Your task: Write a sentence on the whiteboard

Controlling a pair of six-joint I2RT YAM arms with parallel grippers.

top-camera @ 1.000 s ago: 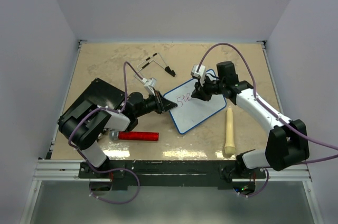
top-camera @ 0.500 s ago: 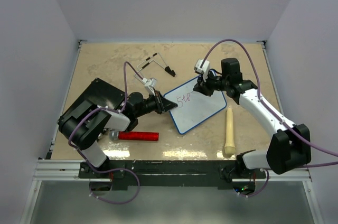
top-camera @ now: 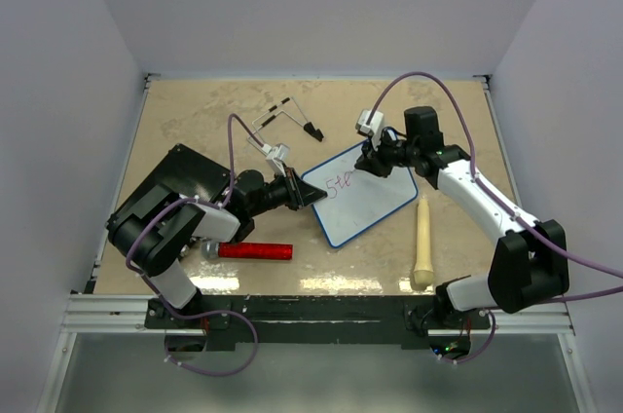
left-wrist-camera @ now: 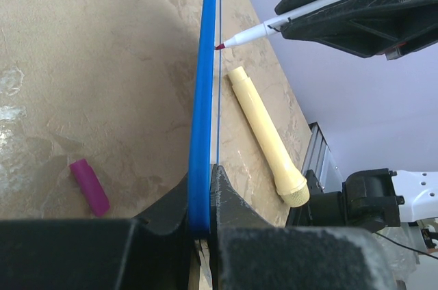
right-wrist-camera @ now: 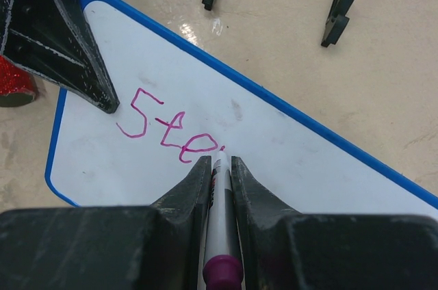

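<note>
Two arms, one board, catalogued as follows.

1. Whiteboard [top-camera: 362,201]: white face, blue rim, lying askew on the tan tabletop [top-camera: 195,121] near the middle, between the two arms.
2. Sentence [right-wrist-camera: 169,131]: pink-purple letters reading "Ste", set in the board's upper left part as the right wrist camera shows it. The rest of the face is unwritten.
3. Left gripper [top-camera: 304,192]: jaws closed narrowly on the board's left rim. In the left wrist view the blue edge [left-wrist-camera: 204,98] runs straight out from between the two black fingers, the board seen edge-on.
4. Right gripper [right-wrist-camera: 219,165]: jaws pinched on a marker [right-wrist-camera: 220,235], white barrel, purple end cap, held over the upper part of the board.
5. Marker tip [left-wrist-camera: 220,46]: meets the board face just after the "e", well apart from the left jaws at the rim.
6. Purple marker cap [left-wrist-camera: 90,185]: loose on the table beside the board.
7. Cream wooden handle [top-camera: 421,243]: on the table just right of the board, not touching it.
8. Red cylinder [top-camera: 255,250]: lying near the left arm, to the left of the board's near corner.
9. Black slab [top-camera: 165,194]: far left, under the left arm.
</note>
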